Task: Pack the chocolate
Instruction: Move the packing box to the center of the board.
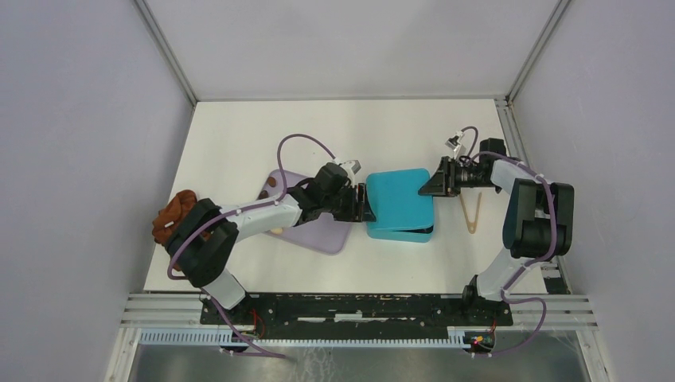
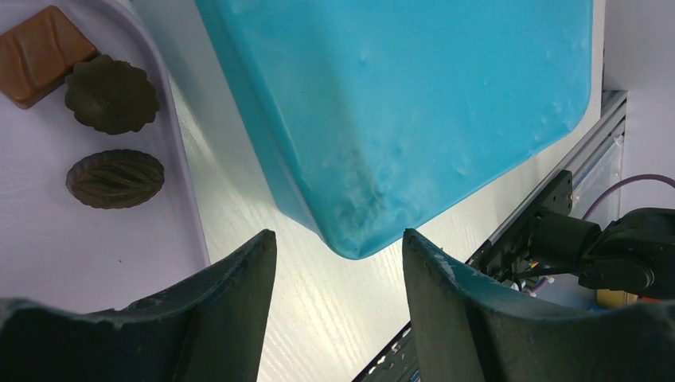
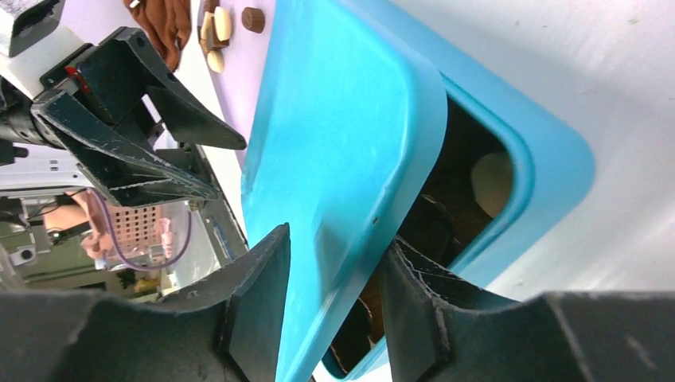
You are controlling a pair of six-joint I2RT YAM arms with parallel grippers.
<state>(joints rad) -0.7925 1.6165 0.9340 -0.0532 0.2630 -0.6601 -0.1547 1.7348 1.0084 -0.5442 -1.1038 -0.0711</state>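
Note:
A teal box stands mid-table with its teal lid lying tilted on top. My right gripper is opening at the lid's right edge, with one finger above and one under it. Inside the box I see a cream chocolate and dark pieces. My left gripper is open and empty at the box's left corner. More chocolate lies on the lavender tray: a mid-brown rectangle, a dark round piece and a dark oval.
The lavender tray lies left of the box under my left arm. A rust-brown cloth lump sits at the table's left edge. Wooden tongs lie right of the box. Grey walls close in the table on three sides.

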